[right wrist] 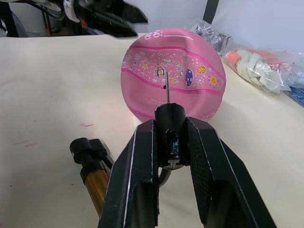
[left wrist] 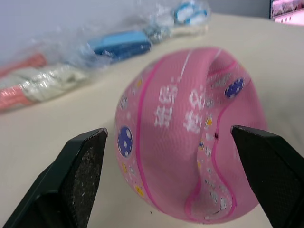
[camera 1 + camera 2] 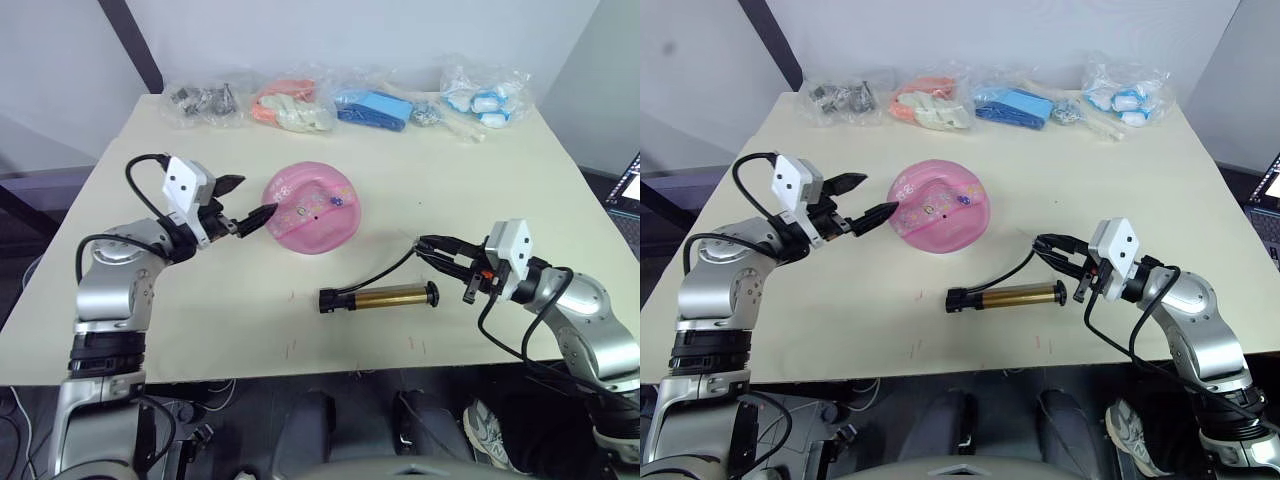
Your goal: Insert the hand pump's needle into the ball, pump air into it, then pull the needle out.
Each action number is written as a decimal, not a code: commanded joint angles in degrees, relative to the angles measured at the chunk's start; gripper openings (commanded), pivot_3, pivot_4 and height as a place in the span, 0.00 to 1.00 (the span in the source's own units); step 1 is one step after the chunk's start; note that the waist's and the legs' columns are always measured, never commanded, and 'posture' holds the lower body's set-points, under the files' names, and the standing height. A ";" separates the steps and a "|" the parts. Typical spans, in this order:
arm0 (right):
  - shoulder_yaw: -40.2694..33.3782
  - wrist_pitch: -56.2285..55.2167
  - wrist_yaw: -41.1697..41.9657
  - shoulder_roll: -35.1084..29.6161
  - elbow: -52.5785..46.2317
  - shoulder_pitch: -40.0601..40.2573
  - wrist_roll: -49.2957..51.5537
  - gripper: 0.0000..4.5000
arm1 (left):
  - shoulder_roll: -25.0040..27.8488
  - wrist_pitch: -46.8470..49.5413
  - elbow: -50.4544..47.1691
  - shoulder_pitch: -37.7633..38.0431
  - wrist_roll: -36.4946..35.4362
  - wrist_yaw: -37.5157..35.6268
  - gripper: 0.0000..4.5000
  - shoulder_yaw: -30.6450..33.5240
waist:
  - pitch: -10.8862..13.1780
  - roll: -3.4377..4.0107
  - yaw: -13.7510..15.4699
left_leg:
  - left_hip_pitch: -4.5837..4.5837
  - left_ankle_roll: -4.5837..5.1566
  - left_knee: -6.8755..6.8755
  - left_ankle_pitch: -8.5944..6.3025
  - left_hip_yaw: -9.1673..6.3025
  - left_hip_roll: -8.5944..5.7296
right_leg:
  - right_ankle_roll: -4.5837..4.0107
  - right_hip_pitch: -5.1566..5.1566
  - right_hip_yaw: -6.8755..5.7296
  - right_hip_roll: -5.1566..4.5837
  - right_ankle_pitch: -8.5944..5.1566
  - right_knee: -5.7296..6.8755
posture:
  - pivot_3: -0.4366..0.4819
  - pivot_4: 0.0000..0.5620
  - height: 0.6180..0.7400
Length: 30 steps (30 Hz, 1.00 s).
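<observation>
Ball (image 3: 311, 208): pink, dented, resting mid-tabletop (image 3: 480, 180) with its dark valve hole (image 1: 164, 87) turned toward the robot's right side, apparently so the needle can approach head-on.

Left gripper (image 3: 248, 203): fingers spread wide, one tip touching or just beside the ball's left flank, the other apart from it; nothing clamped. Judged to be positioned to brace the soft ball against the push of insertion.

Right gripper (image 1: 170, 137): closed on the black fitting at the hose end, needle (image 1: 167, 86) projecting forward, roughly lined up with the valve hole but well apart from the ball.

Hand pump (image 3: 380, 297): lying flat on the tabletop between the ball and the robot, nearer the right arm; the hose (image 3: 385, 268) curves up to the held fitting. Handle untouched.

Plastic bags (image 3: 380, 105): row along the far edge, well clear.

Stage, judged: pre-insertion; pumping not begun.
</observation>
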 commanded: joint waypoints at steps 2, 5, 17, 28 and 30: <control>0.07 -0.88 -0.20 0.51 -2.00 -0.14 0.01 0.08 | 0.43 -2.14 4.87 -4.62 2.04 -3.00 0.98 -2.54 | 0.01 -0.02 0.00 | 0.00 0.00 0.00 0.00 0.01 0.00 | 0.00 0.00 0.00 0.00 0.00 0.00 | 0.48 0.27 1.00; -0.03 -0.66 -0.41 0.63 -2.50 0.05 -0.04 0.08 | -0.09 -3.97 8.59 -7.27 3.66 -3.90 0.98 -4.13 | 0.02 -0.04 0.00 | 0.00 0.00 0.00 0.00 0.01 0.00 | 0.01 0.00 0.00 0.00 0.00 0.00 | 0.48 0.27 1.00; -0.27 0.00 -1.76 0.46 -4.79 1.64 -0.12 0.08 | -2.10 -5.90 12.48 -9.30 4.31 -4.38 0.28 -4.21 | 0.04 -0.07 -0.01 | -0.01 0.00 0.01 0.00 0.02 0.00 | 0.01 0.00 0.01 0.00 0.01 0.01 | 0.48 0.27 1.00; 2.78 15.76 -6.12 0.86 -9.24 -0.89 3.52 0.08 | -5.17 -1.70 5.22 -6.49 4.22 2.90 0.01 -3.12 | 0.05 -0.09 0.05 | 0.00 0.00 0.02 0.00 0.00 0.00 | 0.00 0.00 0.01 -0.02 0.02 0.07 | 0.48 0.27 1.00; 3.45 20.88 -8.40 1.37 -10.11 -2.30 4.48 0.08 | -5.64 -0.73 3.82 -6.06 4.44 4.71 0.01 -2.88 | 0.05 -0.09 0.04 | 0.00 0.00 0.02 0.00 -0.03 0.00 | 0.00 0.00 0.00 -0.01 0.02 0.08 | 0.48 0.27 1.00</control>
